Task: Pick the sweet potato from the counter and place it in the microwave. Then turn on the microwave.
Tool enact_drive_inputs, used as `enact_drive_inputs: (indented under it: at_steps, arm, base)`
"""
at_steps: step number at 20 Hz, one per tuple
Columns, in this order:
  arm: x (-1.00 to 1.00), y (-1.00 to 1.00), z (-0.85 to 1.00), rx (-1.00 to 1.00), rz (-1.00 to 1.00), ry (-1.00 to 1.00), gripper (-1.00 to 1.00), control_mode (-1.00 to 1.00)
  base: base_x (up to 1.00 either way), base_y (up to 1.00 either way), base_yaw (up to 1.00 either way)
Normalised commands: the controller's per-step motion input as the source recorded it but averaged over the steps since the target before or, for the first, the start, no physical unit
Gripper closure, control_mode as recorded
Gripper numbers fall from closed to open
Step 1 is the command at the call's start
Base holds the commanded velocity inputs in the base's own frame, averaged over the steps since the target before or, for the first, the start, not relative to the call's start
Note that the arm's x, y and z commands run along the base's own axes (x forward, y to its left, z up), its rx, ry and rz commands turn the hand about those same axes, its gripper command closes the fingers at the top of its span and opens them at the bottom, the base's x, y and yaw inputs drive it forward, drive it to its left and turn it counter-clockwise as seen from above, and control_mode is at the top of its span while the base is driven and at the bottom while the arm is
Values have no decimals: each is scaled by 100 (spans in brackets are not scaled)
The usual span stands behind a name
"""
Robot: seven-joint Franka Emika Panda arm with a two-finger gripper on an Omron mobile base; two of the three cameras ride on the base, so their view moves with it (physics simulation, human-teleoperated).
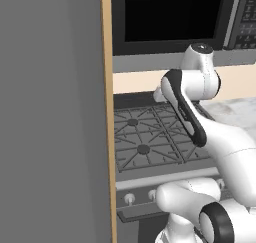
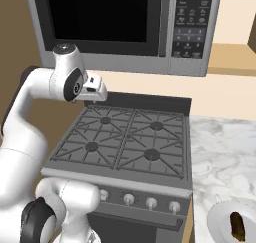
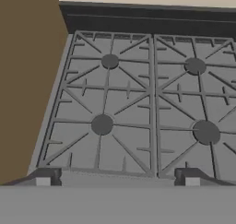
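The stove is the reference landmark. Left of the stove stands a tall brown cabinet panel, its edge flush against the stove's left side.

The arm rises at the stove's front left corner and bends over the left burners. The gripper hangs above the stove's front left area, apart from the grates and pointing down at them. In the hand view, the jaws stand wide apart, one tip at each side of the lower edge, with nothing between them.

The stove carries four grated burners; a row of knobs runs along its front face.

Above the stove hangs the microwave. Its dark glass door is closed. The button panel occupies its right end, above the stove's right rear burner.

Right of the stove lies the marbled bench, touching the stove's right side. At the bench's front, right of the stove's knob row, sits a white plate, cut off by the picture edge. The sweet potato lies on this plate as a small dark brown lump, well apart from the gripper.
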Motion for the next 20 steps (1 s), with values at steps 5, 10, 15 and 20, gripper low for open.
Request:
enact_drive_inputs:
  at_steps: [5,10,15,20]
  arm:
    - [0,-14,0,0,0,-23,-100,-100]
    - [0,-18,0,0,0,-25,-100,-100]
    - [0,-24,3,0,0,-25,-100,-100]
    - [-8,-27,6,0,0,-24,-100,-100]
  base:
    - [0,0,0]
    - [0,0,0]
    - [0,0,0]
    - [0,0,0]
